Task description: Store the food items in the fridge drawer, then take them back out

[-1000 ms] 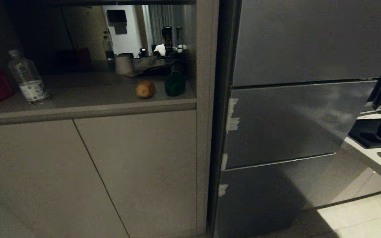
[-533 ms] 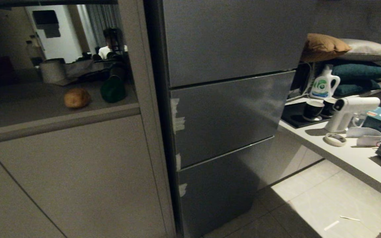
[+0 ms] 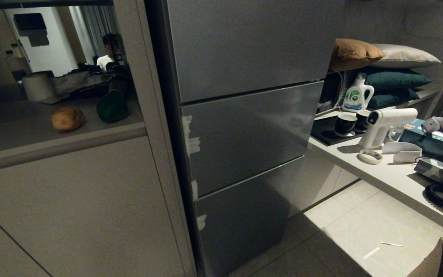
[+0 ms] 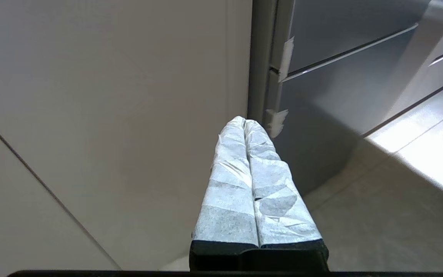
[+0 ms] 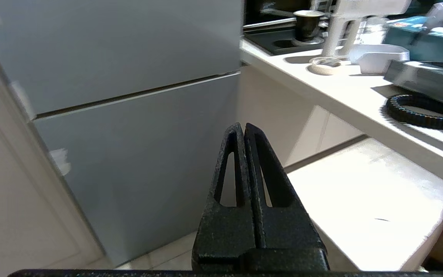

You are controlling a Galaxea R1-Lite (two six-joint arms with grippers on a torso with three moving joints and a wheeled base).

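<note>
Approach: drawer closed, food unstored
Both left hand [image 4: 245,125] and right hand [image 5: 243,129] pinched empty; square up to fridge drawer [image 3: 244,134] first; potato [image 3: 67,118], pepper [image 3: 112,107] wait.

A: Head view is pretty dim. The fridge [image 3: 240,96] fronts are dark grey with just a soft sheen on the drawer [image 3: 244,138], and the potato [image 3: 67,118] and pepper [image 3: 112,107] sit in a murky niche.

B: Yeah, the light seems to come from the right. The floor [image 3: 360,231] is lit there, and the fridge throws a big shadow across it.

A: Wrist views are much brighter. The floor in the right wrist view is blown out to white.

B: And the stuff on the counter [image 5: 360,100] there looks smeared, edges soft.
</note>
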